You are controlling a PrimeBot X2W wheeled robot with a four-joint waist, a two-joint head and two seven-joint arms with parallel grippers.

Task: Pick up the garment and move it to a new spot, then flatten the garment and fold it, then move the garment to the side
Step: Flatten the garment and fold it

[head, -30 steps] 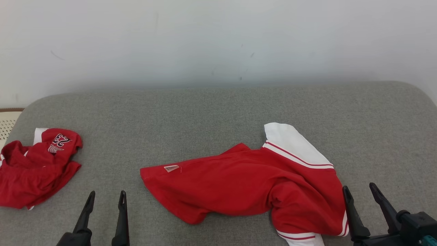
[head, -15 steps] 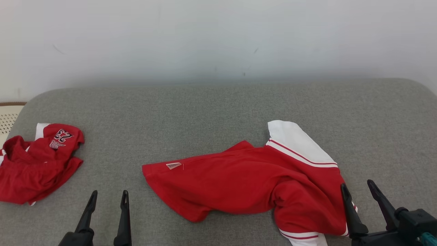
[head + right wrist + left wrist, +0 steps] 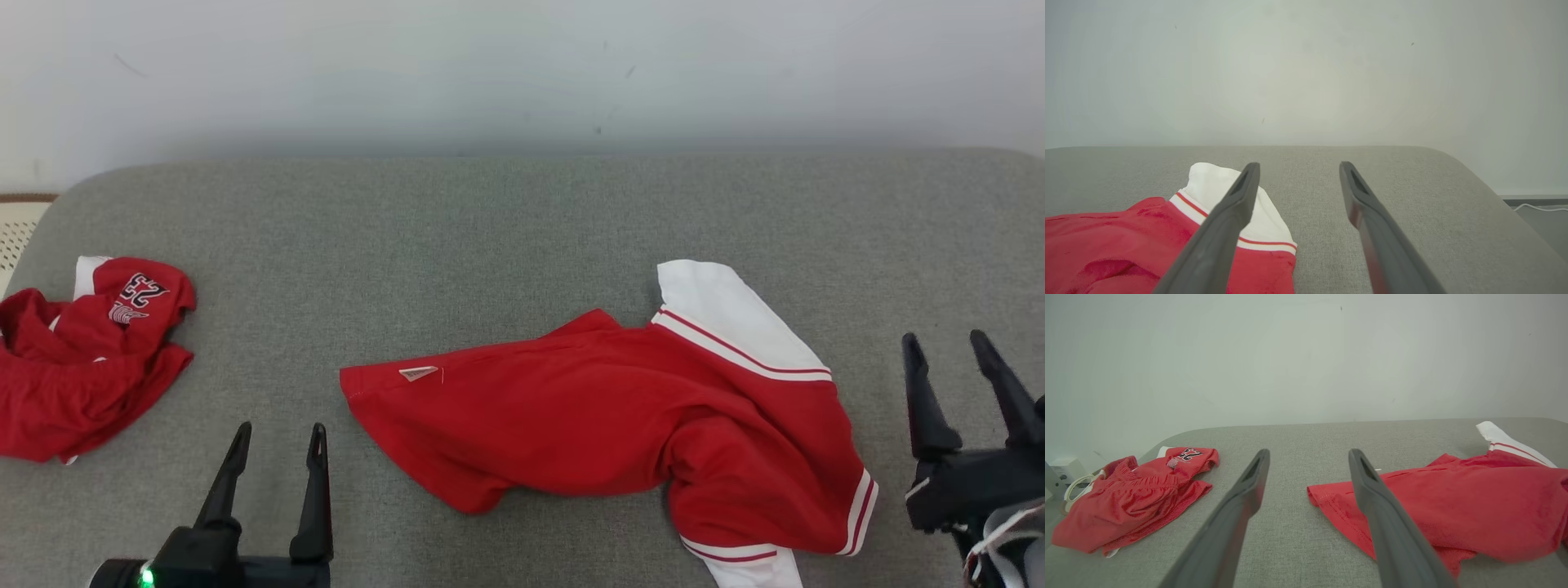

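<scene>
While both grippers stand spread, the red garment (image 3: 588,425) sprawls sideways on the grey cushion (image 3: 490,229)

From where I stand, the red garment lies rumpled toward the front of the cushion, right of centre. Its long axis runs left to right across the robot's front, on a slight slant. The red hem end, carrying a small pale label (image 3: 419,373), points to the robot's left. The white-sleeved end points right, with one white sleeve (image 3: 727,318) reaching toward the wall (image 3: 522,65) and a white cuff (image 3: 751,563) at the near edge. The left gripper (image 3: 280,429) sits just left of the hem, fingers apart and holding nothing. The right gripper (image 3: 944,339) sits just past the garment's right end, fingers likewise parted, empty and clear of the cloth. A crumpled red heap (image 3: 82,367) lies at the cushion's far left, well apart.
</scene>
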